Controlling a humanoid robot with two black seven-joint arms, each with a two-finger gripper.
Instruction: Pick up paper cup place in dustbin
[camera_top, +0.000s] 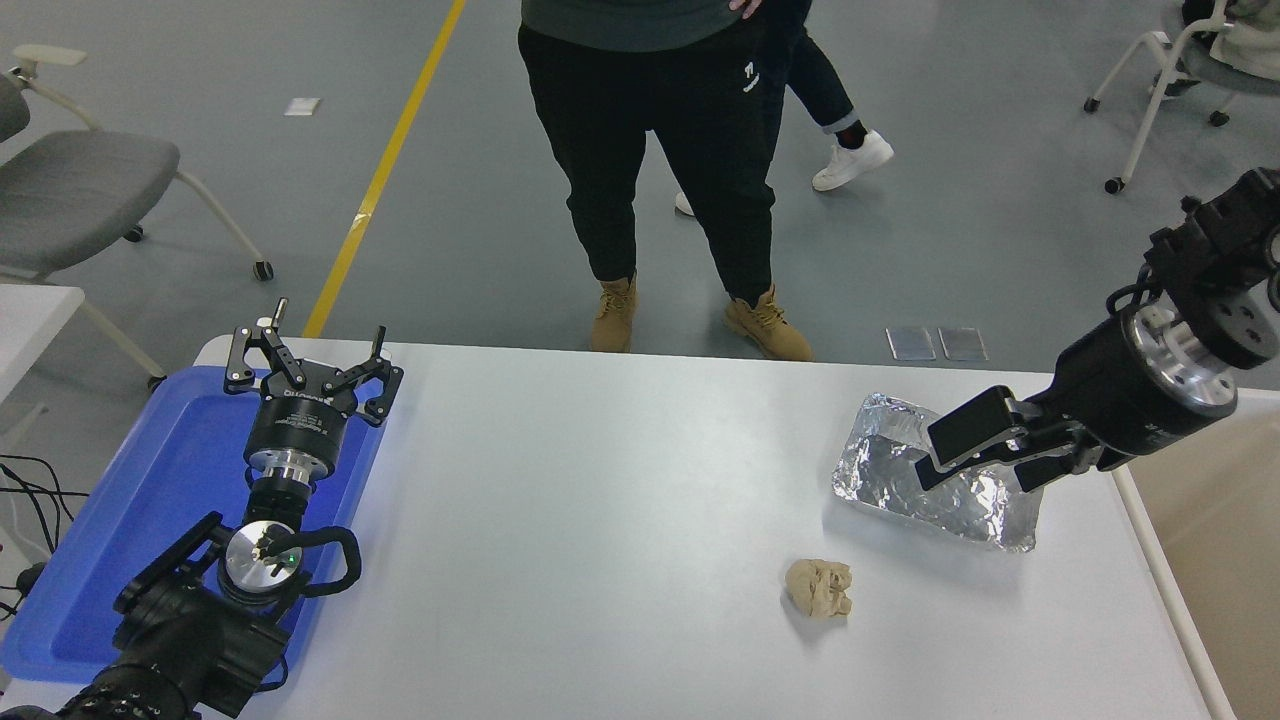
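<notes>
Right tool (935, 452) over foil tray (900, 480) — fingers spread, holding nothing; left tool (312, 362) spread, parked over blue tray (150, 480).

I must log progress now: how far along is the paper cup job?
No paper cup shows on the white table, so it may already be binned, though the cream-white plastic dustbin is mostly out of view. The right hand, holding nothing, is above the crinkled silver foil tray. The left hand is parked open.
</notes>
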